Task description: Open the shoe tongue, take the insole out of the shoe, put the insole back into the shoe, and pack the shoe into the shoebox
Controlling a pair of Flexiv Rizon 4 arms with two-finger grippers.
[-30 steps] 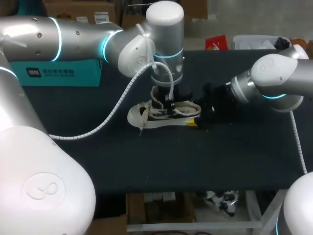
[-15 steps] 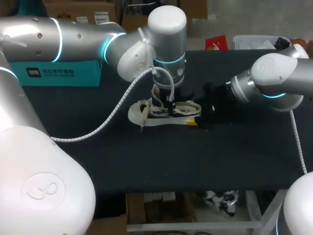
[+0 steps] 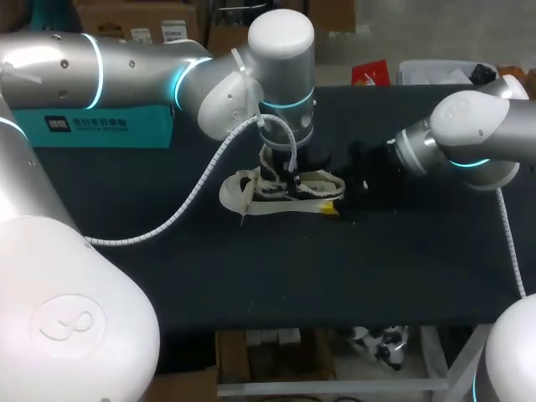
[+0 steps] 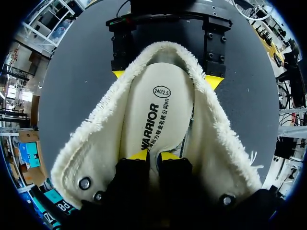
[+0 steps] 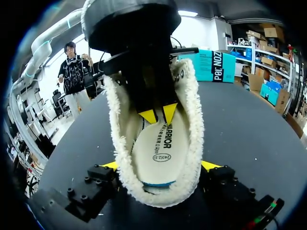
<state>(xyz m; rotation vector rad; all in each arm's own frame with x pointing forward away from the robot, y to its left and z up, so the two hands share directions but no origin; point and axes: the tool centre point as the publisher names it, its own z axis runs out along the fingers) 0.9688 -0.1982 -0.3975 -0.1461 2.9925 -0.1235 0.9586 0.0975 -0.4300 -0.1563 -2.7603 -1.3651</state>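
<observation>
The fleece-lined shoe (image 3: 240, 192) sits on its sole near the middle of the dark surface (image 3: 335, 276), opening upward, with its toe toward the left side and its heel toward the right arm (image 3: 469, 138). The left arm (image 3: 126, 67) comes down from above into the opening. The left fingers (image 4: 139, 154) stand nearly together deep inside the shoe, on the cream insole (image 4: 158, 108), with a thin blue edge of it pinched between the 2 yellow tips. The rest of the insole lies in the shoe's bed, its heel end toward the right arm. The right fingers (image 5: 210, 166) stand wide apart, 1 yellow tip pressed against each outer side of the heel, so they are clamped on the shoe. The teal shoebox (image 3: 109, 124) stands at the far left of the surface, well apart from the shoe.
</observation>
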